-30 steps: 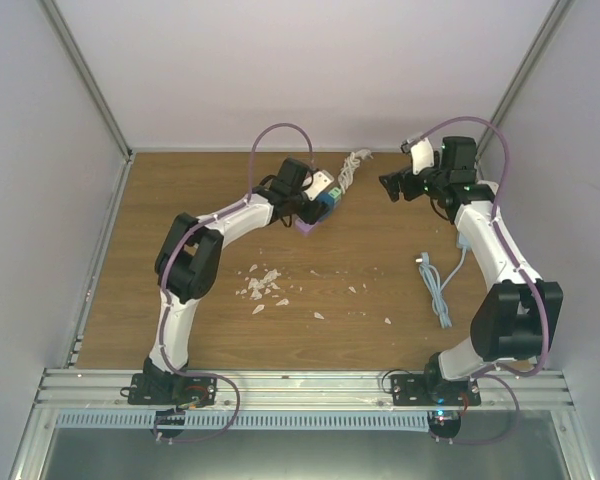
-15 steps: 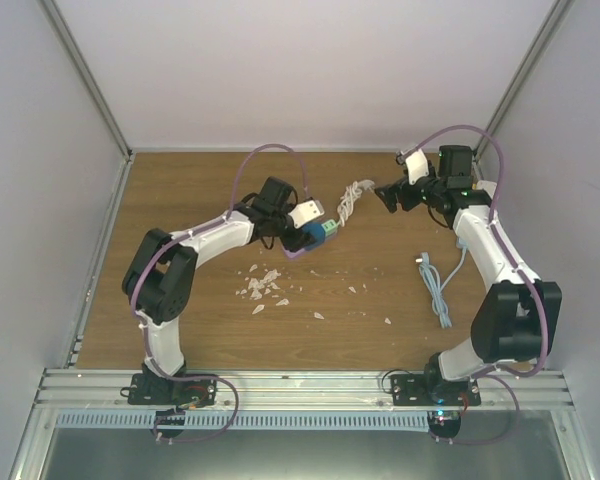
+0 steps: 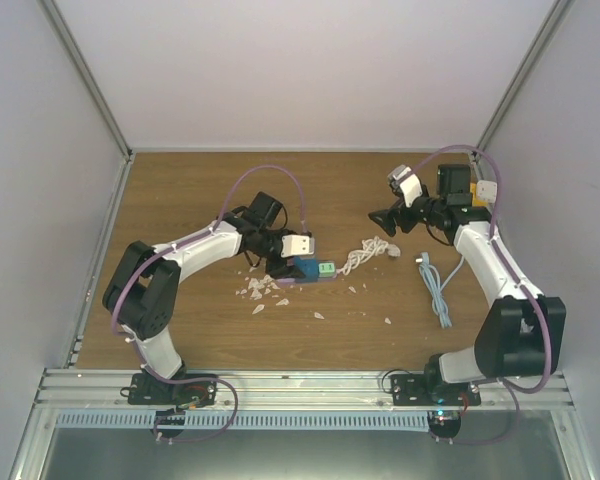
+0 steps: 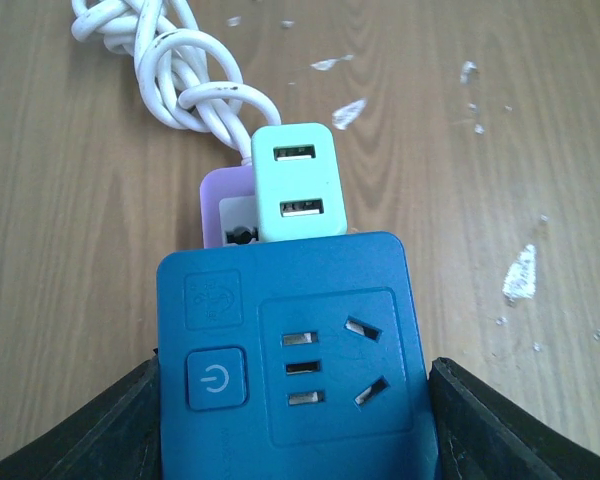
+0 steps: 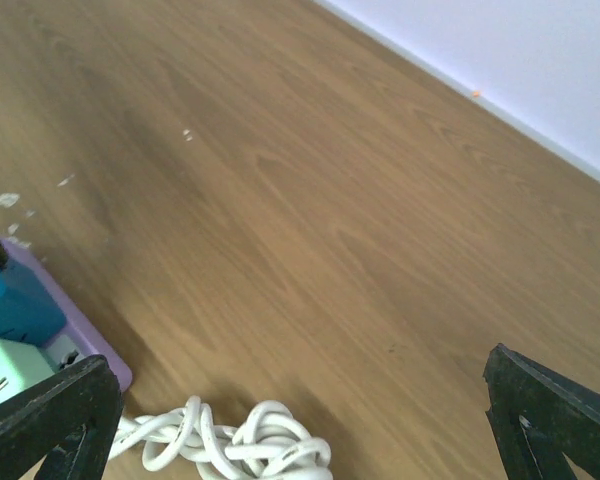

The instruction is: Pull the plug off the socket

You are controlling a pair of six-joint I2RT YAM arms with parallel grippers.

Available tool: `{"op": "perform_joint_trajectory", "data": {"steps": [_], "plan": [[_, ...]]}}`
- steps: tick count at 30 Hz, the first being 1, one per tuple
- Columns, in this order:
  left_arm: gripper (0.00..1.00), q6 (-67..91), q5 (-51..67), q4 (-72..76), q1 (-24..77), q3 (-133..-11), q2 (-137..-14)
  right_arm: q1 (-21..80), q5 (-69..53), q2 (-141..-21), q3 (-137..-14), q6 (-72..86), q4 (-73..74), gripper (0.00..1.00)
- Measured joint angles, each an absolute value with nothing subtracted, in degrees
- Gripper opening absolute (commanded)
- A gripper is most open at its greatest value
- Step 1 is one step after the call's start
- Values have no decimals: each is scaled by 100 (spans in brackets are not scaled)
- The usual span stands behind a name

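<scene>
My left gripper [image 3: 292, 264] is shut on a blue socket cube [image 3: 304, 268] with a purple side, low over the table's middle. In the left wrist view the cube [image 4: 290, 360] fills the space between my fingers [image 4: 90, 440]. A mint-green two-port USB plug [image 4: 298, 183] sits beside the blue part on the purple side [image 4: 223, 205]; the plug also shows from above [image 3: 326, 268]. A knotted white cord [image 3: 365, 256] trails right from the socket. My right gripper [image 3: 380, 218] is open and empty, above and behind the cord [image 5: 230, 445]. The right wrist view catches the plug [image 5: 5, 370] at its left edge.
A light-blue cable [image 3: 438, 285] lies on the table at the right, below my right forearm. White crumbs [image 3: 263, 287] are scattered near the middle, just left of the socket. White walls close in the wooden table [image 3: 180, 190] at the back and sides.
My left gripper has carried the socket, plug and cord from the back of the table toward the near middle. My right gripper has moved forward and a little down.
</scene>
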State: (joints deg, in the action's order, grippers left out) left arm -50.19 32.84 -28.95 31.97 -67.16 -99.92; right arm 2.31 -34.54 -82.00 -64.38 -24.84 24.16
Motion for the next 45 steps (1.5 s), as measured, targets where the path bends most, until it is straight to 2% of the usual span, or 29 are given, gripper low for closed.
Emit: {"op": "perform_joint_trajectory", "data": {"steps": [8, 10, 12, 14, 21, 30, 37, 45], "plan": [[49, -5793, 3636, -3312, 3127, -6716, -9977, 268, -3922, -7872, -5800, -2912, 2556, 100], [57, -5824, 3684, -3371, 3083, -6716, -9977, 298, -3986, -7826, -5675, -2982, 2574, 100], [72, -5789, 3712, -3389, 3033, -6716, -9977, 342, -4047, -7782, -5546, -3050, 2571, 100], [82, -5721, 3732, -3395, 2987, -6716, -9977, 401, -4084, -7738, -5424, -3127, 2569, 100], [99, -5395, 3699, -3444, 2912, -6600, -9861, 821, -4123, -7570, -4978, -3470, 2512, 100], [99, -4807, 3684, -2628, 2908, -5551, -8718, 1288, -4182, -7629, -4630, -4165, 2163, 100], [99, -4021, 3485, -1741, 2908, -4768, -8302, 1664, -4254, -8049, -4595, -4742, 1857, 99], [99, -3782, 3223, -913, 2908, -4309, -8178, 2010, -4252, -8374, -4532, -5380, 1579, 89]]}}
